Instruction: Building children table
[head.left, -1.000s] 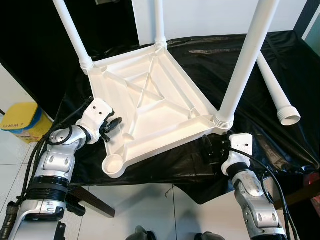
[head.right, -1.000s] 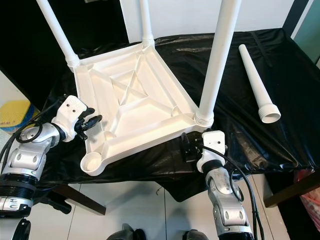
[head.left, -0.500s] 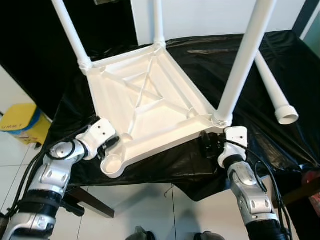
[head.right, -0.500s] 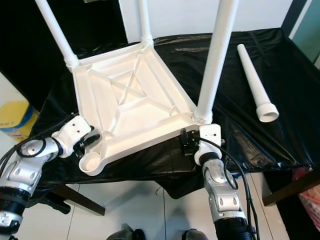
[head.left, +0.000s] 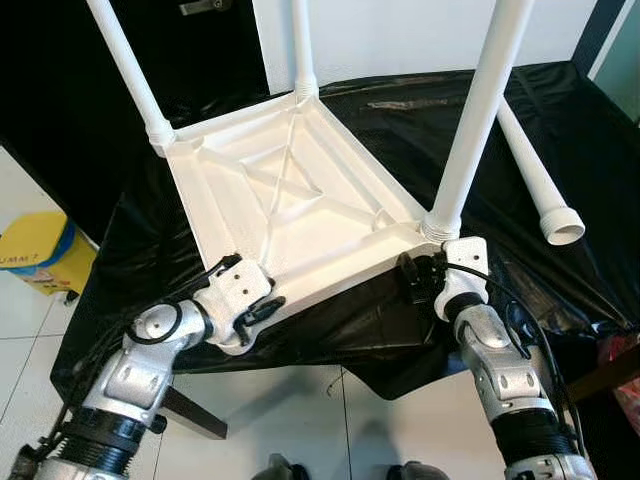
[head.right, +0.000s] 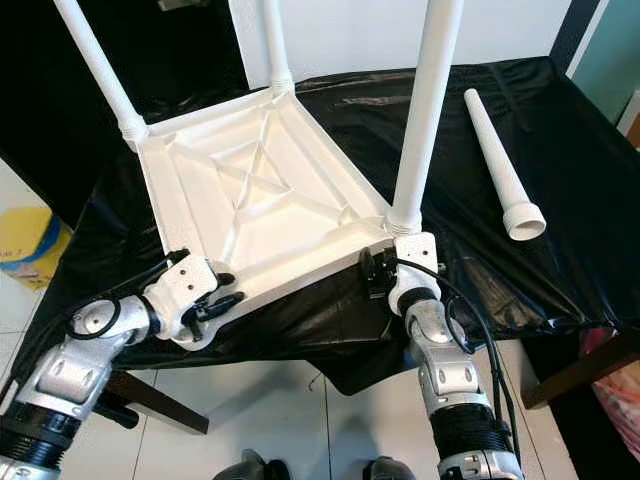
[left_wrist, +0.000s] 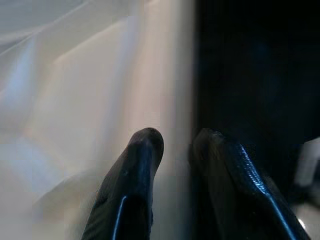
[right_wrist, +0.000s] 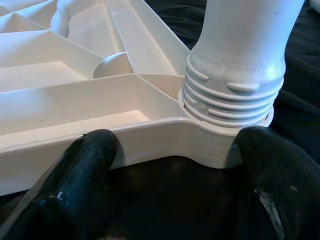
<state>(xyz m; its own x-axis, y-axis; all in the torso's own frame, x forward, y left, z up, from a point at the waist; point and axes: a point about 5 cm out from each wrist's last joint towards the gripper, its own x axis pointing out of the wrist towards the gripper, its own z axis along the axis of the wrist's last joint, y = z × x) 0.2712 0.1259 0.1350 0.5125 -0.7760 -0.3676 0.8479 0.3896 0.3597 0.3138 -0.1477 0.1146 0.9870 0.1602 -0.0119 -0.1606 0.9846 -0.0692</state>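
**Upturned table with grippers at two near corners**

The white tabletop (head.left: 290, 210) is seen lying upside down on a black sheet (head.left: 560, 290), toward its near left part. Three legs (head.left: 478, 110) are seated upright in the corner sockets. A fourth leg (head.left: 535, 175) is laid loose on the sheet, well apart toward the right edge.

The empty near-left corner is met by the left gripper (head.left: 262, 310); its fingers (left_wrist: 135, 185) are set narrowly, one on each side of the tabletop's rim. The right gripper (right_wrist: 172, 170) is spread wide around the near-right corner, just below the threaded leg base, its fingers (right_wrist: 80, 180) beside the rim.

A yellow bin (head.left: 40, 250) is seen on the tiled floor (head.left: 300, 420) at the left.
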